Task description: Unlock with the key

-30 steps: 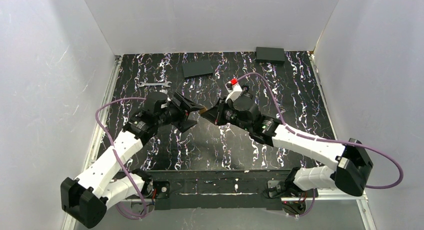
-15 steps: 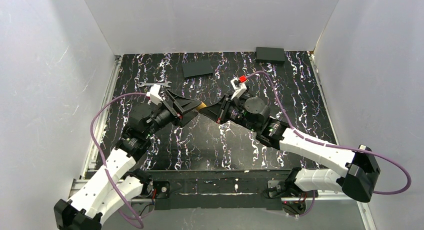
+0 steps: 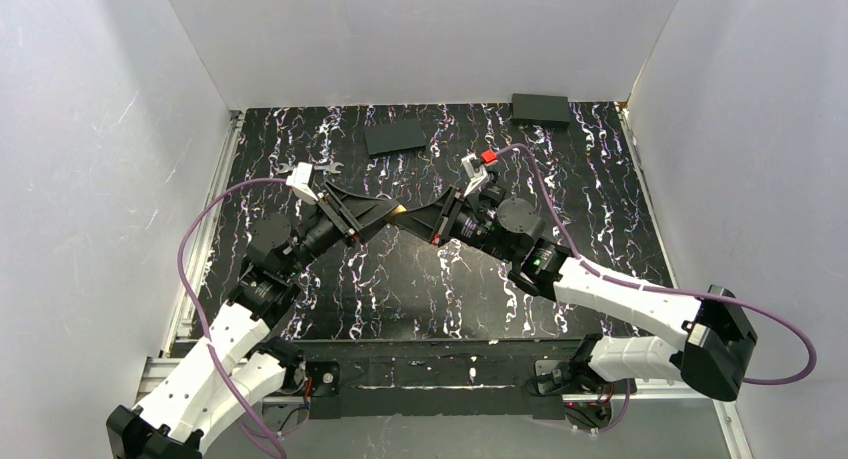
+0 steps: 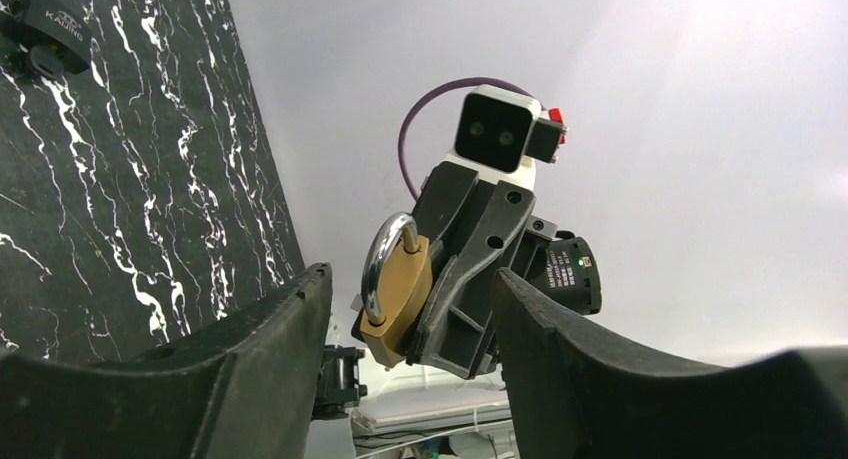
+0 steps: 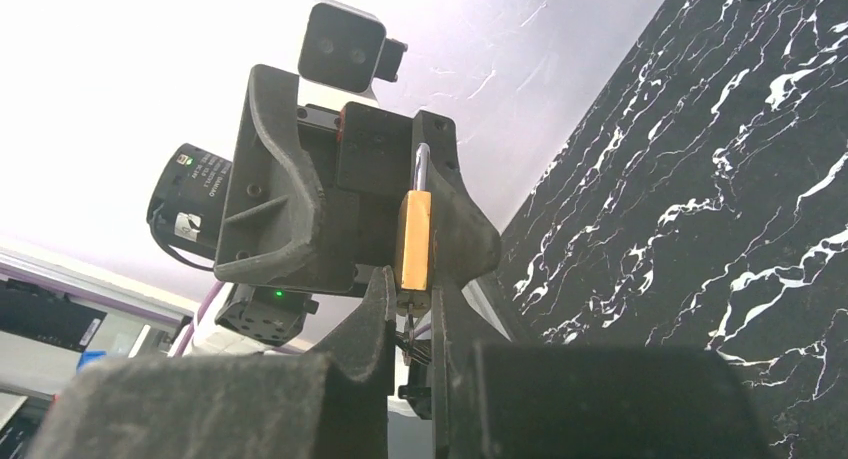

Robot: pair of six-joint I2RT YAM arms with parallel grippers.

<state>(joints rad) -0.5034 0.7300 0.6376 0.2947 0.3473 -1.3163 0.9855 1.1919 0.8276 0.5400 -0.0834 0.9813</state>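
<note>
A brass padlock (image 4: 402,291) with a silvery shackle hangs above the middle of the table (image 3: 399,210). My right gripper (image 5: 412,279) is shut on the key in the lock's lower end, and its black fingers (image 4: 455,299) run along the lock's side. The left gripper (image 4: 410,273) meets it head-on with its jaws spread. Its fingers (image 5: 290,199) flank the padlock (image 5: 414,241) without visibly touching it. A thin silvery piece (image 5: 409,329), apparently the key's blade, hangs under the lock between my right fingertips. I cannot make out its black head. In the top view the two grippers, left (image 3: 388,217) and right (image 3: 408,219), stand tip to tip.
A silver open-ended wrench (image 3: 310,166) lies at the far left. A flat dark plate (image 3: 396,136) and a dark box (image 3: 540,110) sit near the back wall. A small black lettered object (image 4: 45,34) lies on the marbled table (image 3: 600,199). White walls close in on three sides.
The left wrist rolled and shifted toward the far side. Its jaws spread wider, then narrowed again around the padlock. The right gripper rolled too and kept its hold.
</note>
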